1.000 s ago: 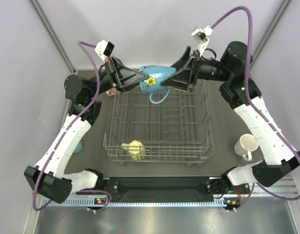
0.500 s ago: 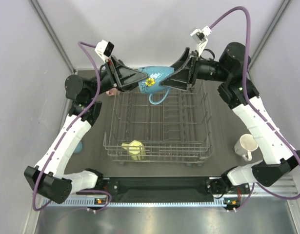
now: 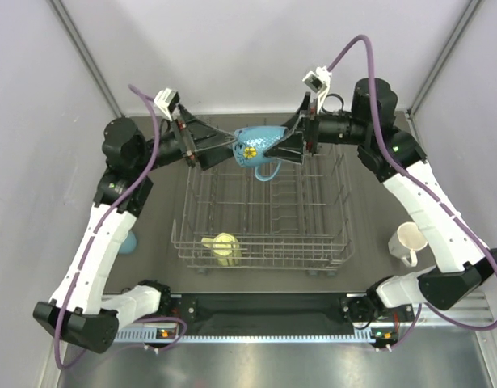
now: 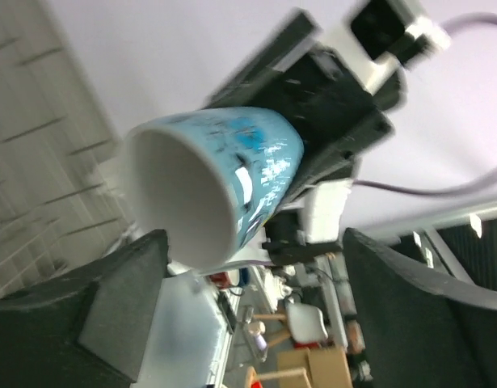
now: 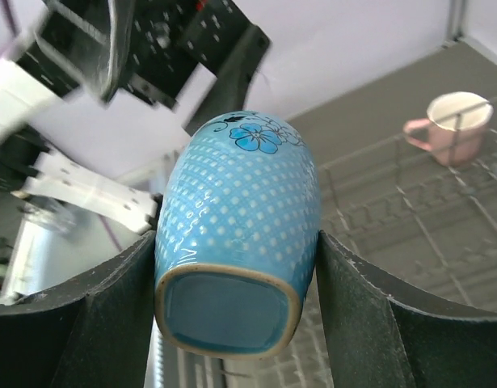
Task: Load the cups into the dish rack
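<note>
A light blue dotted cup [image 3: 260, 145] with a flower on it hangs on its side above the far edge of the dish rack [image 3: 260, 260]. My right gripper [image 3: 290, 145] is shut on it, one finger on each flank of its body [image 5: 240, 210] near the base. My left gripper [image 3: 230, 145] stands open at the cup's mouth [image 4: 183, 194], fingers spread wide and off it. A yellow cup [image 3: 221, 248] lies in the rack's front row. On the table to the right stands a white cup [image 3: 408, 241]. A pink cup [image 5: 450, 125] sits beyond the rack's wires [image 5: 410, 210].
A blue cup [image 3: 129, 241] shows partly behind the left arm, on the table left of the rack. Grey walls close in the table at the back and on both sides. The arm bases sit along the near edge.
My left gripper has opened and let go of the light blue cup, and the left arm has come down. The right gripper has lowered the cup slightly.
</note>
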Action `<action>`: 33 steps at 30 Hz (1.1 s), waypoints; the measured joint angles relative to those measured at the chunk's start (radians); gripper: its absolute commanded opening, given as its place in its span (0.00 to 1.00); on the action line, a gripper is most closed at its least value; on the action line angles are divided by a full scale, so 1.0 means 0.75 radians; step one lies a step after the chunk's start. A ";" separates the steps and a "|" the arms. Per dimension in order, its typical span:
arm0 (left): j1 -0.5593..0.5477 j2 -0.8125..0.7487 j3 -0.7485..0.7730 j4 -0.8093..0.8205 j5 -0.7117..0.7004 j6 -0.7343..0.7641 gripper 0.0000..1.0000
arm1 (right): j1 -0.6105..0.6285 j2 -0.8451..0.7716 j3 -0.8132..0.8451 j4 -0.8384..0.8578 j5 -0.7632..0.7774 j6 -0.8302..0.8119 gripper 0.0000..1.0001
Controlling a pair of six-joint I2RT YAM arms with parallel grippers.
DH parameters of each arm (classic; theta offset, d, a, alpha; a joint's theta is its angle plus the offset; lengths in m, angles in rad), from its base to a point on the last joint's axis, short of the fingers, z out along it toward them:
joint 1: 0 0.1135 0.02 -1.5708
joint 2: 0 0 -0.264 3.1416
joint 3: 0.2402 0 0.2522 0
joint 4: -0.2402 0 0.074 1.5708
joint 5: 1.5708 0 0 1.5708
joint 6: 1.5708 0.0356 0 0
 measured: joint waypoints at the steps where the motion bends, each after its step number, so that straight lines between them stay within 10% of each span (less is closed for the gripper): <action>1: 0.039 -0.016 0.009 -0.112 -0.002 0.057 0.97 | 0.000 0.000 0.000 -0.042 0.015 -0.065 0.00; 13: 0.176 0.072 0.585 -1.281 -0.428 0.700 0.95 | 0.163 0.008 0.048 -0.568 0.181 -0.823 0.00; 33: 0.176 0.042 0.540 -1.574 -0.686 0.808 0.93 | 0.482 0.215 0.079 -0.963 0.547 -1.138 0.00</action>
